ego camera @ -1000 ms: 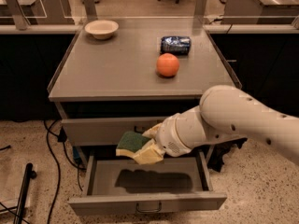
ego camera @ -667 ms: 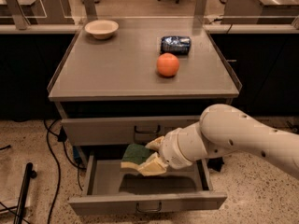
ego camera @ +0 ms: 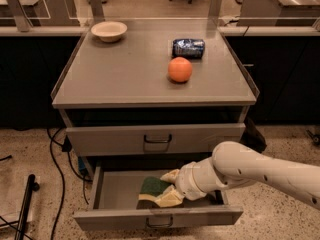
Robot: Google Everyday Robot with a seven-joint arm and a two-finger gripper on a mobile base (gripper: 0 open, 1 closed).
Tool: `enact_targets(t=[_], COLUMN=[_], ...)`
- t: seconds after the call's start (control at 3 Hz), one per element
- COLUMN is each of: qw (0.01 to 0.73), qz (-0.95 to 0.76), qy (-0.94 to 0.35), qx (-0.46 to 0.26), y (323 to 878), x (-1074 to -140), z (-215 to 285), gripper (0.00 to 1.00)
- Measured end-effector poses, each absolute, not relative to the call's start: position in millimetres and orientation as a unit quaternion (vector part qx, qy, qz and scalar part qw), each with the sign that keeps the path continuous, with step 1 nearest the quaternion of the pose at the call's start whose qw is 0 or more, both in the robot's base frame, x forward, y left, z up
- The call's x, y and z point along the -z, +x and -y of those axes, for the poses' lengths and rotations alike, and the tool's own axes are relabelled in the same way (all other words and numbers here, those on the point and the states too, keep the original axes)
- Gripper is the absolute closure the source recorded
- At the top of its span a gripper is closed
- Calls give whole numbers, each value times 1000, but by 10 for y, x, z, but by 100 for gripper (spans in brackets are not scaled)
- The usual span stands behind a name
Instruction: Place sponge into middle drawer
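Near edge first: middle drawer [ego camera: 200, 216] is pulled open, flat grey sheet-metal front with a small dark loop handle [ego camera: 160, 223], and a plain matte grey floor inside.

gripper [ego camera: 168, 188] is down inside the drawer, right of centre. The jaws look clamped on the sponge [ego camera: 152, 186], one pale finger behind it and one in front. Sponge is inside the drawer walls, low over the floor. Can't tell if it's actually touching down.

Sponge itself has a dark green scrub layer on top with thicker pale yellow foam under it. Soft, wavy edge.

Progress, my read: transport is done and the sponge is in the right compartment. Left to do: release, then pull the arm [ego camera: 260, 169] out (smooth off-white shell, comes in from the right). Nearly complete.

Behind that, the upper drawer [ego camera: 110, 140] is closed. Same grey front, same style of handle.

On the grey bench [ego camera: 125, 79]: a round, smooth orange [ego camera: 180, 69], a crumpled shiny blue packet [ego camera: 188, 48] just behind it, and a shallow cream bowl [ego camera: 109, 31] at the far left.
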State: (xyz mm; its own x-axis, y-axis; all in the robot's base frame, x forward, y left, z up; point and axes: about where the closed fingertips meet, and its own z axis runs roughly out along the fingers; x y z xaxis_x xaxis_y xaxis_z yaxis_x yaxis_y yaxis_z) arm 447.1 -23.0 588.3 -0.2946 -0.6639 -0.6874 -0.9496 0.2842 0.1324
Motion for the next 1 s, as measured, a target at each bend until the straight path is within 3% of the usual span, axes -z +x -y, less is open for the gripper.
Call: enact_targets(t=[0.33, 1.0], qw=[254, 263], qz=[-759, -754], qy=[-527, -548], qx=[-286, -248], y=[4424, 4534], x=[-5739, -5317], z=[210, 358], gripper=[100, 100])
